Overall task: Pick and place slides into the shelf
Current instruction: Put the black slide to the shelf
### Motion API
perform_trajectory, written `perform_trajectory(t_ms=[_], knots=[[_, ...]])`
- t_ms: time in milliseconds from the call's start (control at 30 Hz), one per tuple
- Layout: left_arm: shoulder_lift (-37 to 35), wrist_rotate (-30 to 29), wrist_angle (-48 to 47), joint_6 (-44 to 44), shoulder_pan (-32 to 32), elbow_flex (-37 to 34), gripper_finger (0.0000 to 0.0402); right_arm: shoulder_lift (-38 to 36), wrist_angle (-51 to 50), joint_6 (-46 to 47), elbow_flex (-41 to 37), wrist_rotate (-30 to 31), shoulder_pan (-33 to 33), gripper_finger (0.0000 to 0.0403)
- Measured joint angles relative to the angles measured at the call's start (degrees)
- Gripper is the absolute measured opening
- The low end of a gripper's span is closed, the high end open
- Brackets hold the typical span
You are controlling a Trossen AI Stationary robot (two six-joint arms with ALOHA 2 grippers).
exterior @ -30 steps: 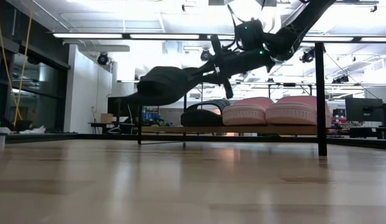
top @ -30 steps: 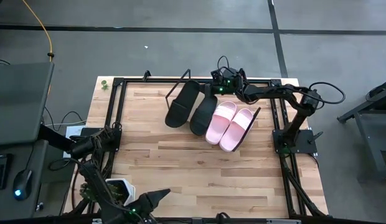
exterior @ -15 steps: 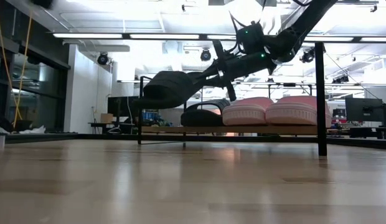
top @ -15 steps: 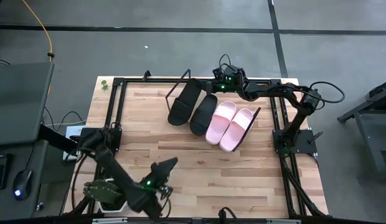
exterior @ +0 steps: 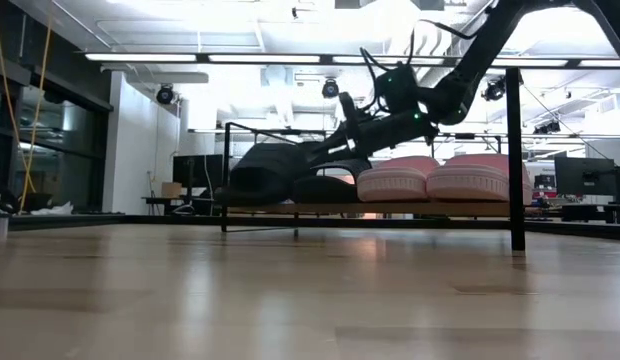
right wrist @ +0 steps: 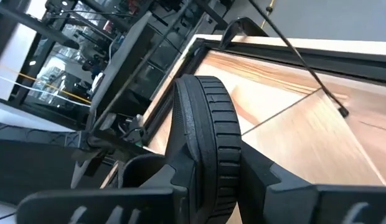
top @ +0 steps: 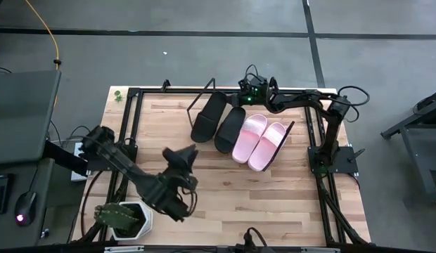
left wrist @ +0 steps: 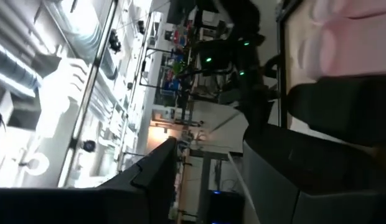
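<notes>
The shelf (exterior: 410,209) stands at the table's far side, a low board between black wire end frames (top: 199,100). Two pink slides (top: 259,140) and one black slide (top: 230,129) lie side by side on it. My right gripper (top: 235,99) is shut on a second black slide (top: 207,117) at the shelf's left end. That slide slopes down away from the gripper to the board's level (exterior: 240,193). My left gripper (top: 183,154) hangs open over the table's middle left, holding nothing; its two fingers (left wrist: 149,180) stand apart. My right gripper pinches the black slide's sole at the end nearest it (right wrist: 207,163), one finger (right wrist: 277,180) on each flat face. The fingers come nearly level from the table's far right, along the slide. The slide tilts, held end high (exterior: 325,150); whether its low end touches the board I cannot tell.
A black metal frame (top: 131,126) runs round the tabletop. A white pot with something green (top: 125,216) sits on the table, at its near left corner. Bare butcher-block tabletop (top: 274,197) stretches between the shelf and the near edge.
My right gripper has sunk with the black slide, whose low end has come down from above the shelf to the board's level. My left gripper has swung up from the table's near edge toward the middle left, rising and rolling as it went.
</notes>
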Motion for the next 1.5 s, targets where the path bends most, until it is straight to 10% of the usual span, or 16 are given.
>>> perform_trajectory(t_ms=[1500], knots=[[-15.05, 2.21, 0.07, 3.83, 0.12, 0.00, 0.0167, 0.04, -6.94, -4.74, -0.02, 5.00, -2.56, 0.0094]])
